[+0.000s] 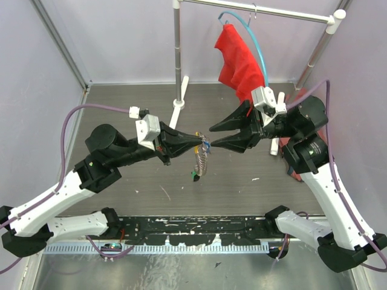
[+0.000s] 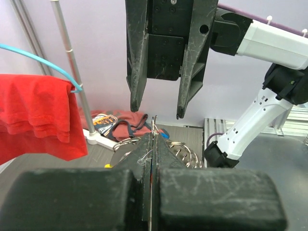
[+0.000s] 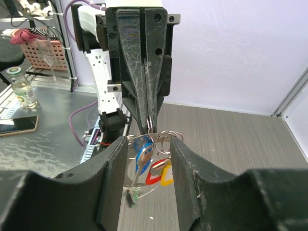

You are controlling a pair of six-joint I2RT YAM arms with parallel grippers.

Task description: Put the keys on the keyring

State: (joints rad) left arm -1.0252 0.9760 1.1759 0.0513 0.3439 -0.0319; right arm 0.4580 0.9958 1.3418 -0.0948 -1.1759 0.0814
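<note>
My left gripper is shut on the top of the keyring, a thin grey loop held above the table. Keys hang from it on small rings: blue, red, yellow, and a green one lowest. My right gripper is open, its two fingers just short of the left fingertips and the ring's top, touching nothing. In the right wrist view the left gripper pinches the keyring just beyond my open fingers. In the left wrist view my left gripper is shut, with the right gripper open above.
A clothes rack stands at the back, with a red cloth on a light-blue hanger hoop. Its white foot is just behind the left arm. More clothes lie on the table at the right.
</note>
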